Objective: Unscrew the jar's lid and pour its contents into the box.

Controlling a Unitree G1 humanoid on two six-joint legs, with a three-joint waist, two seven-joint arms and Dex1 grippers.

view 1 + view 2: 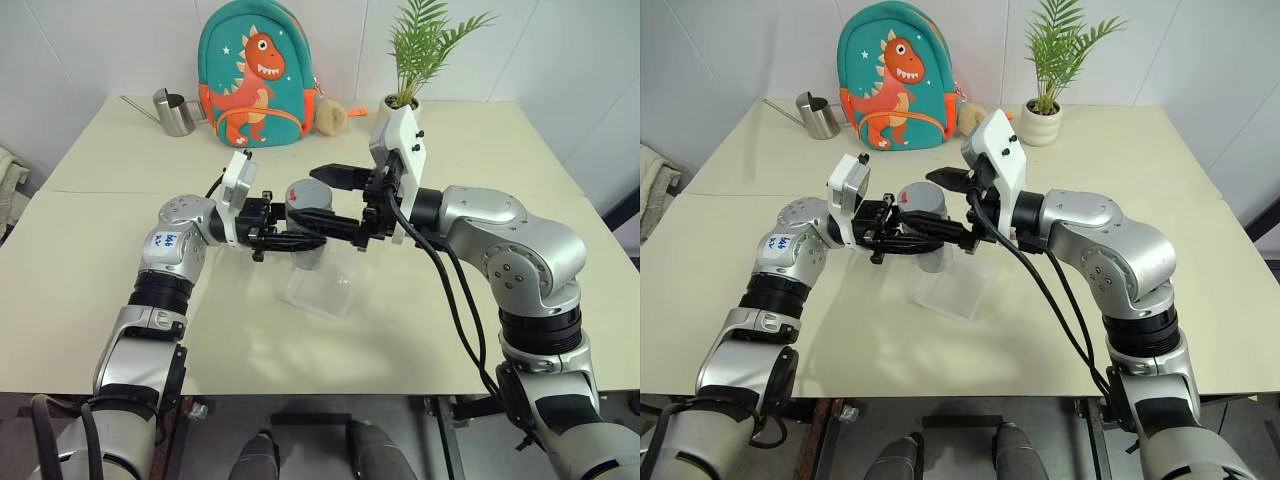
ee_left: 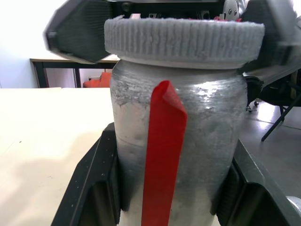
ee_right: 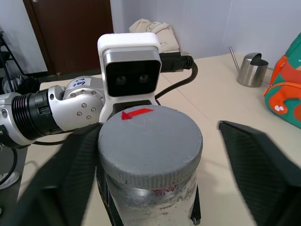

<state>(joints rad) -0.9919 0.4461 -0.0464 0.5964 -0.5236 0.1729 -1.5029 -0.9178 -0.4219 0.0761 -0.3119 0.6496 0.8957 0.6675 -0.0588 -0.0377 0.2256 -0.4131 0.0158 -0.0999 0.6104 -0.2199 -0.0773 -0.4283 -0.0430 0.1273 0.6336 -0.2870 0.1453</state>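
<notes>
My left gripper (image 1: 297, 237) is shut on the jar (image 2: 207, 141), a frosted cylinder with a red vertical stripe (image 2: 162, 155), and holds it upright above the table. Directly below the jar sits the box (image 1: 325, 290), a shallow clear tray. The grey ribbed lid (image 3: 150, 136), with a red mark on top, sits on the jar. Coming from the opposite side, my right gripper (image 3: 162, 169) is open with its jaws on either side of the lid. One of its fingers (image 3: 70, 174) lies against the lid's rim; the other finger (image 3: 254, 165) stands clear of it. The contents are hidden inside the jar.
At the back of the table stand a steel watering can (image 1: 175, 112), a teal dinosaur backpack (image 1: 255, 75) with a small plush (image 1: 330, 115) beside it, and a potted plant (image 1: 1040, 122). Bare tabletop (image 1: 90, 290) lies to either side of the box.
</notes>
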